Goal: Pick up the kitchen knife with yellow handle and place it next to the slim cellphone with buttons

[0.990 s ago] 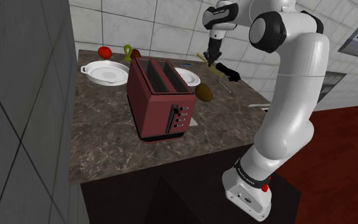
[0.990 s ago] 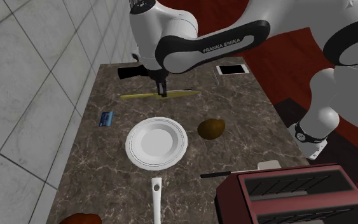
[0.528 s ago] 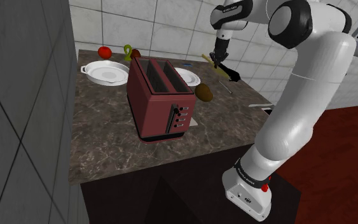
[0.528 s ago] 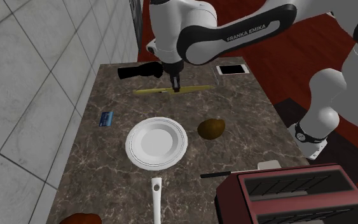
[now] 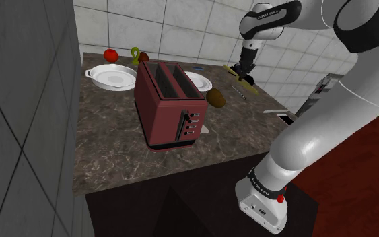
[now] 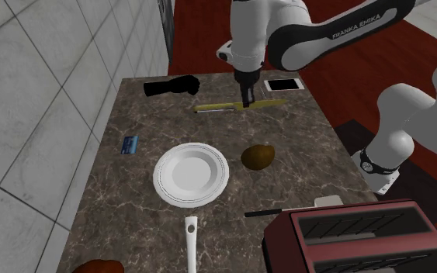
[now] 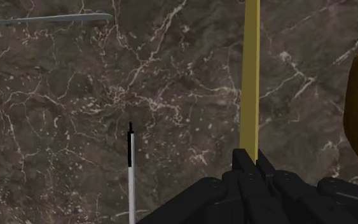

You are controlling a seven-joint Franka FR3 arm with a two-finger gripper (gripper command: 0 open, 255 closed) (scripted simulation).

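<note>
My gripper (image 6: pixel 247 99) is shut on a long yellow knife (image 6: pixel 224 106), which it carries roughly level over the dark marble counter (image 6: pixel 310 147). The white-faced cellphone (image 6: pixel 283 84) lies just beyond the knife's end, near the counter's far right corner in the second exterior view. In the shoulder view, the gripper (image 5: pixel 244 69) holds the knife (image 5: pixel 240 74) behind the toaster, and the phone (image 5: pixel 279 114) lies at the counter's right edge. In the wrist view, the yellow knife (image 7: pixel 252 76) runs straight out from between the closed fingers (image 7: pixel 242 167).
A black cylindrical object (image 6: pixel 171 86) lies at the counter's far side. A white plate (image 6: pixel 190 174), a brown round thing (image 6: pixel 258 157), a blue card (image 6: pixel 130 144), a thin black stick (image 6: pixel 275 210) and a red toaster (image 6: pixel 356 236) share the counter. A white dish (image 5: pixel 112 75) stands by the tiled wall.
The arm has carried the knife towards the second exterior view's right, away from the black object and up to the cellphone. The fingers have stayed shut on it.
</note>
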